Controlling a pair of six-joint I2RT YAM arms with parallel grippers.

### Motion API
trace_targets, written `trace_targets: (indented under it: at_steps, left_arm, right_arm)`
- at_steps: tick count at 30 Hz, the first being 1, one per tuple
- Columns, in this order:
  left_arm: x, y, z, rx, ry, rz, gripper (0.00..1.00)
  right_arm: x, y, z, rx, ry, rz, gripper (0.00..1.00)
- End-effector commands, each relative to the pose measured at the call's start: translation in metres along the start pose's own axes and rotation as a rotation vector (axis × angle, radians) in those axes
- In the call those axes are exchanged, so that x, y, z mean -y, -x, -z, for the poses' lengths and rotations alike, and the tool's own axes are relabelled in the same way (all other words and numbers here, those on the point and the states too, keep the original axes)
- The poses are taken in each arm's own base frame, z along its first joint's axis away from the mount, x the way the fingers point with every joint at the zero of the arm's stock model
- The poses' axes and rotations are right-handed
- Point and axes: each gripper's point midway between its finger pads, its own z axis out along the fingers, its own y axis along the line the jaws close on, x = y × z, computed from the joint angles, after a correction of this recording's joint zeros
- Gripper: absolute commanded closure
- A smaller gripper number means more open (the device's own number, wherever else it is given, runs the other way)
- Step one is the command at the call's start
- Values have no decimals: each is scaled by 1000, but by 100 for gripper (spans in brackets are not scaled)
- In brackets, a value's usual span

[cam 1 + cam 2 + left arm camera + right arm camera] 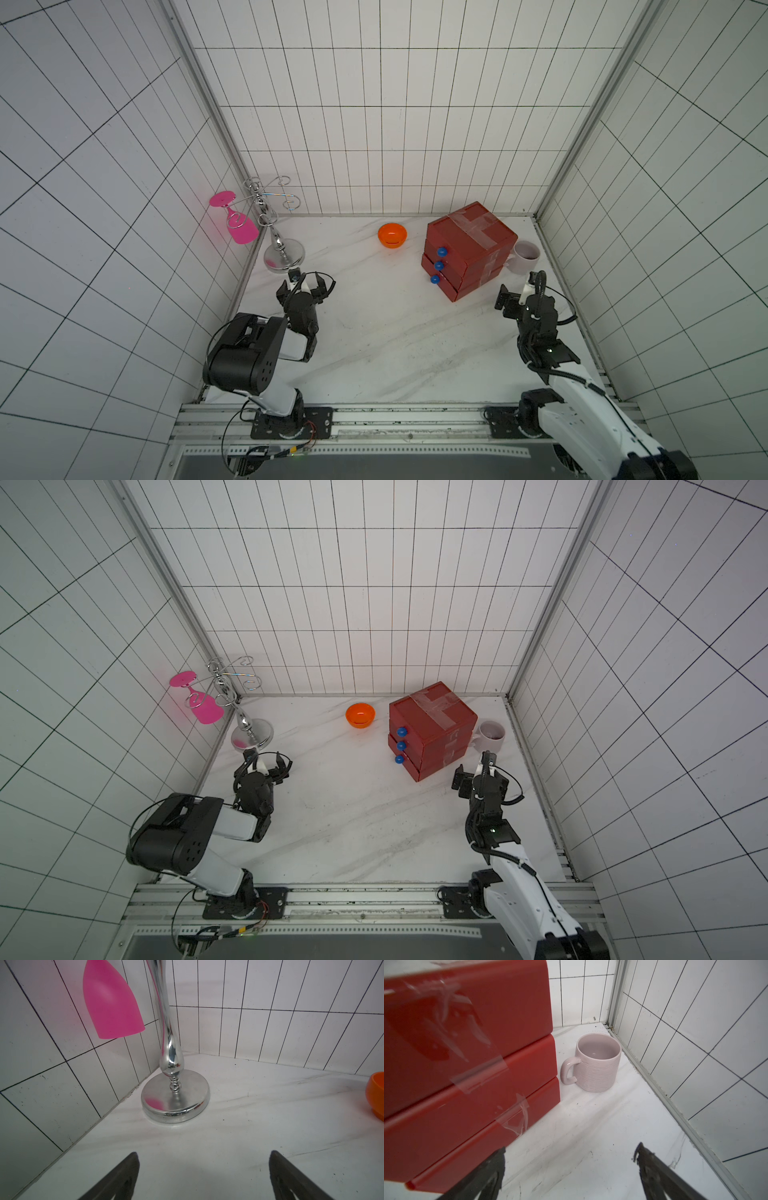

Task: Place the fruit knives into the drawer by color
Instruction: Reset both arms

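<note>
Red three-tier drawer (469, 249) is sitting toward the back right of the white marbled desk (374, 332), clear tape running across its top and down one side. Its blue knobs (439, 265) are facing the left arm's side.

Orange bowl (392, 235) is resting just beside the drawer, near the back wall. Pale pink mug (598, 1064) is standing upright close against the drawer's other side, handle pointing at it.

Left gripper (308, 279) is hovering low in front of the chrome rack (175, 1095) in the back left corner. Its fingers (124, 1176) are spread wide and holding nothing. A pink glass (110, 1001) is hanging upside down from the rack.

Right gripper (571, 1147) is hanging near the drawer's taped side, aimed at the mug – fingers wide, empty.
</note>
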Motion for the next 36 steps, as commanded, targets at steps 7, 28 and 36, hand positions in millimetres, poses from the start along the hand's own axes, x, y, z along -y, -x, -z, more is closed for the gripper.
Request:
trace_targets:
  at_steps: [7,28,36]
  left_arm:
    - [15,12,-17,-28,-39,-32,2]
    - [16,13,-17,-26,-40,-36,2]
    - [16,13,-17,-26,-39,-35,2]
  right_arm:
    - [-10,-3,-49,70,12,46,1]
    - [-11,-21,-99,-11,68,15,1]
    - [-11,-21,-100,-8,69,15,1]
